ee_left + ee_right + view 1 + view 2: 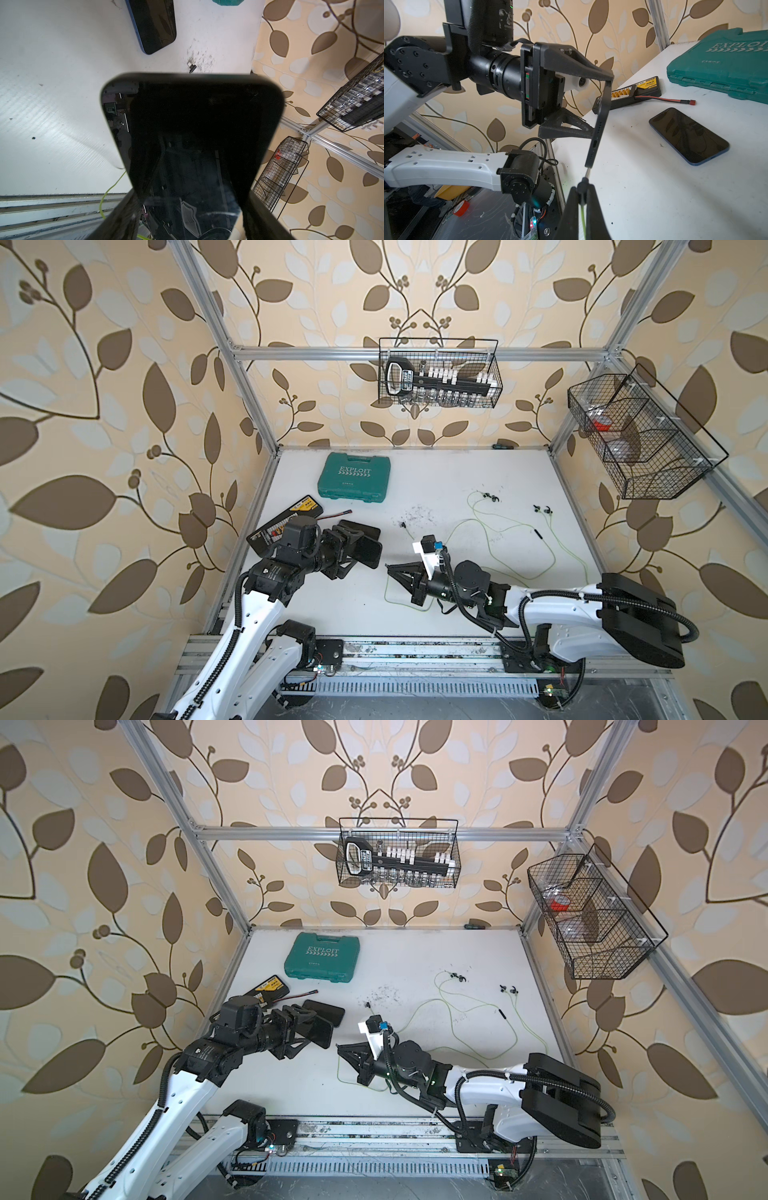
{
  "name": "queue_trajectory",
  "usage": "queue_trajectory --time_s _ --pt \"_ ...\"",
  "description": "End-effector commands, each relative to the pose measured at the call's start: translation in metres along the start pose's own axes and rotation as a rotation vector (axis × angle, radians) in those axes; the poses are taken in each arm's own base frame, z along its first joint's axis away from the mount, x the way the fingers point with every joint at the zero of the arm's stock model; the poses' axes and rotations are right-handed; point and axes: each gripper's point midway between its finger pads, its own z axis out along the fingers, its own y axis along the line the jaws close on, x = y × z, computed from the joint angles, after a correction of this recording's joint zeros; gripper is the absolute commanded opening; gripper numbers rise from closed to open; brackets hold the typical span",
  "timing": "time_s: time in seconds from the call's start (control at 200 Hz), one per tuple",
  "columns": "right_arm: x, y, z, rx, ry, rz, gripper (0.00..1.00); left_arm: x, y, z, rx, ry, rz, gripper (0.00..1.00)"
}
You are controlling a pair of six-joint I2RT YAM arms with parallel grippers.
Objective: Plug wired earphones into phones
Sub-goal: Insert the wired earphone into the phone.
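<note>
My left gripper (353, 549) (192, 218) is shut on a black phone (368, 552) (193, 124) and holds it off the table, with the bottom edge (598, 128) turned toward my right arm. My right gripper (388, 568) (582, 188) is shut on an earphone plug (584, 182). The yellow-green cable (583, 214) runs back between the fingers. The plug's metal tip (588, 172) sits just at the phone's lower corner, beside the port slot (595, 143). A second phone (688, 136) (326, 1011) lies flat. The other earphones' plug (402, 524) and both earbud pairs (488, 498) (542, 510) rest on the table.
A teal case (355, 479) sits at the back left. A black tray with yellow connectors (286, 518) and its red-and-black wire (336, 514) lie by the left edge. Wire baskets (440, 373) (640, 435) hang on the frame. Loose cable loops (519, 556) cover the table's right side.
</note>
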Motion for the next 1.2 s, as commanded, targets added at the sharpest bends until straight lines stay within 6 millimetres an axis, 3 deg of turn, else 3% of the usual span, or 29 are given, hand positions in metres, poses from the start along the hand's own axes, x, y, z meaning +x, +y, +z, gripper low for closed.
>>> queue_trajectory --time_s 0.0,0.51,0.92,1.195 --pt "-0.012 0.009 0.008 -0.029 -0.019 -0.027 0.0 0.015 -0.026 -0.012 0.093 0.044 0.073 0.67" --pt "-0.013 0.01 0.02 -0.028 -0.009 -0.041 0.0 0.021 -0.027 -0.018 0.115 0.063 0.078 0.67" --pt "-0.021 0.009 0.006 -0.003 -0.028 -0.067 0.0 0.019 -0.025 -0.015 0.106 0.06 0.077 0.67" --pt "-0.022 0.007 0.007 0.009 -0.031 -0.055 0.0 0.02 -0.028 -0.016 0.113 0.064 0.083 0.67"
